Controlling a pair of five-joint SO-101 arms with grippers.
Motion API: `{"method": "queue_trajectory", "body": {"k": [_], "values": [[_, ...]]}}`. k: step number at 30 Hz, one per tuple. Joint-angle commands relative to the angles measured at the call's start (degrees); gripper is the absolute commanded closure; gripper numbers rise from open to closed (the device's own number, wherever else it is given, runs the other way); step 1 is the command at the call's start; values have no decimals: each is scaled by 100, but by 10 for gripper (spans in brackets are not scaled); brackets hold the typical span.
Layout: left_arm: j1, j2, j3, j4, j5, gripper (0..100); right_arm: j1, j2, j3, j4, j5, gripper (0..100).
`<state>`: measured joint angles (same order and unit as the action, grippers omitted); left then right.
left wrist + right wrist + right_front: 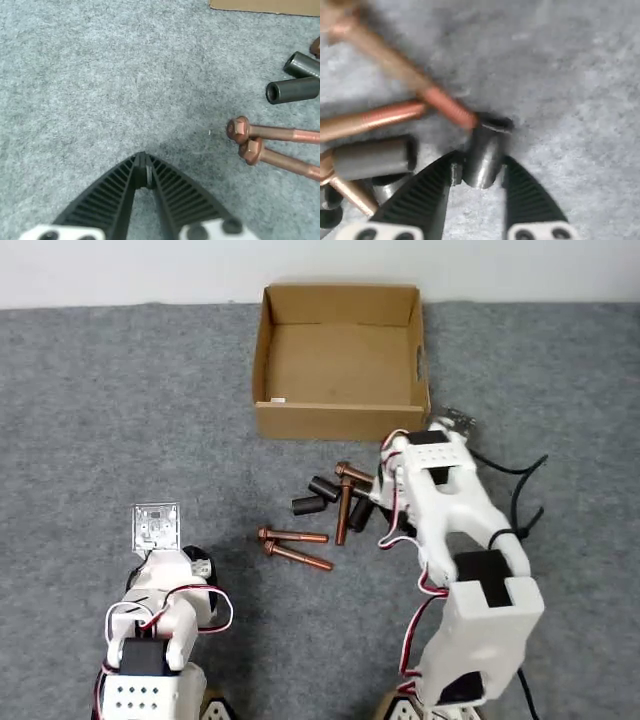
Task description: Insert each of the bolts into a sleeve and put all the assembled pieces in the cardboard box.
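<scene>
Five copper-coloured flanged bolts [295, 536] and at least three dark grey metal sleeves [325, 487] lie on the grey felt bench [120, 400], near one open brown cardboard box [340, 422]. The right gripper [484, 161] is closing on one sleeve [482, 157] beside the pile. The left gripper [145, 162] has its fingers together, over bare felt.

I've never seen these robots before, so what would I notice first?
Probably the right gripper, closing on a dark sleeve among the parts. Next, the jumble of copper bolts and sleeves on grey carpet in front of the open cardboard box. The left gripper sits shut over the carpet.
</scene>
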<state>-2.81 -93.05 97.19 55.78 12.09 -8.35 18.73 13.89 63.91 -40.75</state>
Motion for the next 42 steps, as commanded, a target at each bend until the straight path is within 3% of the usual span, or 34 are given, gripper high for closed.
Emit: {"method": "queue_trajectory", "body": {"k": [1,13,20,23,35,40,42], "values": [[-35,-62,-31,35,-26,995,207,-40,-193,-84,18,961],[-35,-62,-31,35,-26,995,444,-330,-185,-66,624,985],[-35,-62,-31,35,-26,995,444,-708,-185,-119,633,819],[-35,-62,-31,35,-26,995,444,-708,-176,-189,633,794],[-35,-62,-31,35,-26,995,462,48,-193,-567,853,800],[-35,-62,-31,35,-26,995,541,92,-211,-567,844,998],[-35,-62,-31,35,-26,995,567,101,-273,-470,844,961]]}}
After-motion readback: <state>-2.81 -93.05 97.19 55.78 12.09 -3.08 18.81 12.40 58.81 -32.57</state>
